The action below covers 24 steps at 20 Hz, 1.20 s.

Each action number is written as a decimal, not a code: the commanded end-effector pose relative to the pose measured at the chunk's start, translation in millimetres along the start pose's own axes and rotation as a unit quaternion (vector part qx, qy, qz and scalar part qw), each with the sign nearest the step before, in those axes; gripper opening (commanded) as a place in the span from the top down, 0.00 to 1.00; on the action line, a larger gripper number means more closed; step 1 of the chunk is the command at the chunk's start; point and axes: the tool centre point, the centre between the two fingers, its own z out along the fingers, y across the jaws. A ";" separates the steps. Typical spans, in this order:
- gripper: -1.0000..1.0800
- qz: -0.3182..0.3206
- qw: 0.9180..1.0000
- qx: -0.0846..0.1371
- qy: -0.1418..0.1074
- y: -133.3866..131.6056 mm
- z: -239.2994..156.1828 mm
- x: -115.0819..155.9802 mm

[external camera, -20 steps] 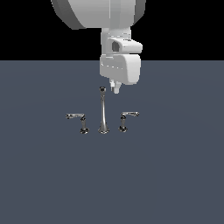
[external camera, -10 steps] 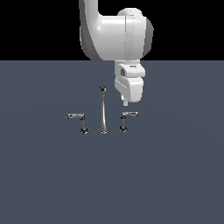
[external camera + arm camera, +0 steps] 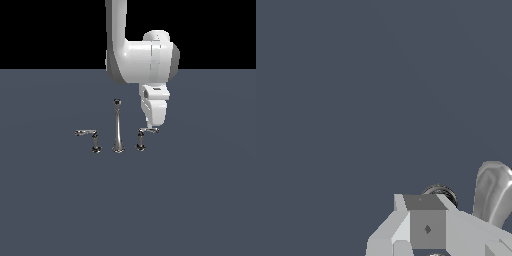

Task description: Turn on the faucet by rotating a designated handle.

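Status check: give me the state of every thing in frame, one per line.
spout: upright, untouched, no water visible.
handle: on the exterior view's right, lever level, hand at its outer end.
other handle: lever level, pointing to the exterior view's left, nothing near it.
hand: lowered onto the handle's end; open or shut cannot be told, contact cannot be confirmed.

- Faucet (image 3: pixel 117 131): polished chrome metal, mirror-glossy; spout tip dark.
- Handle (image 3: pixel 145 135): same shiny chrome, darker post.
- Gripper (image 3: pixel 153 128): smooth white, plastic-like, satin.
- Floor (image 3: pixel 200 200): matt slate-grey, uniform.
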 end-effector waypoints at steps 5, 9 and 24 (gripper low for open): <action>1.00 0.011 1.000 0.001 -0.001 -2.9 4.9 5.0; 1.00 0.011 1.000 0.000 0.000 0.5 4.9 6.3; 1.00 0.007 1.000 0.006 -0.001 34.1 4.3 16.2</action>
